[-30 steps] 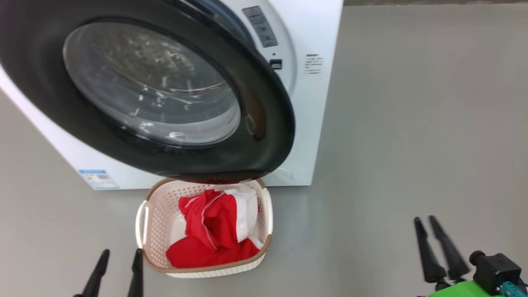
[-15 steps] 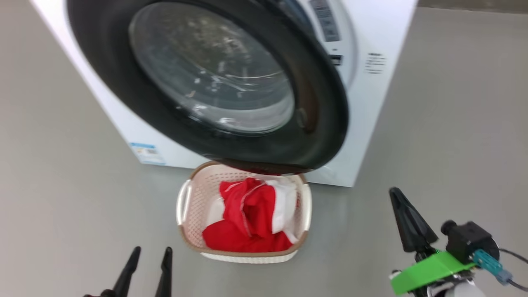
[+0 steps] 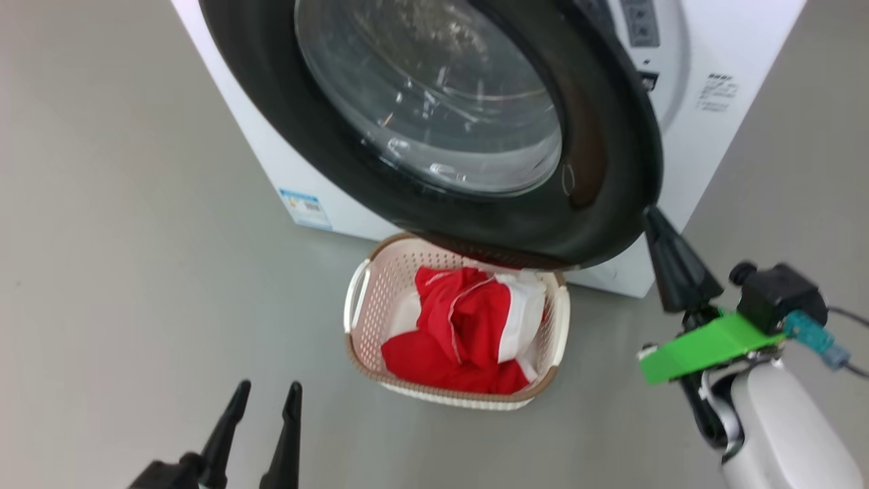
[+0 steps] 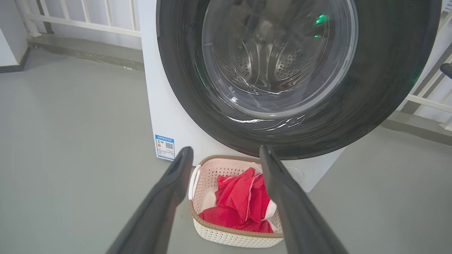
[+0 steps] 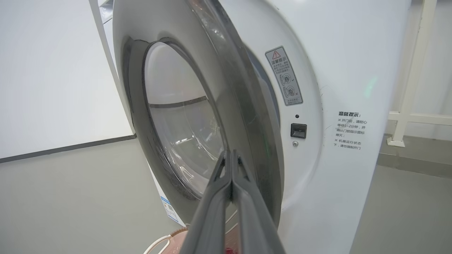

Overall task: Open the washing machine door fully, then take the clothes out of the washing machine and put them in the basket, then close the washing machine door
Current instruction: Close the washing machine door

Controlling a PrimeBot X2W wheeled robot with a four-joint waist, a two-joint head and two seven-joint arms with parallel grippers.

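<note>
Place: I'm in a bare test room.
Signs: freestanding washing machine, plain grey floor, white railing, blank white wall.

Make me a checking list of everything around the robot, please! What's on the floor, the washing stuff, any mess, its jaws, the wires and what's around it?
Surface: grey floor, smooth.
Job's things: washing machine with its door open, swung out over the back of the basket; red and white clothes piled in it.
Clutter: nothing seen.
Grippers: left gripper, jaws apart, empty; right gripper, jaws shut, empty, tip near the door's edge.
Cables: dark cable at the right wrist.
Surroundings: white railing behind the machine.
</note>
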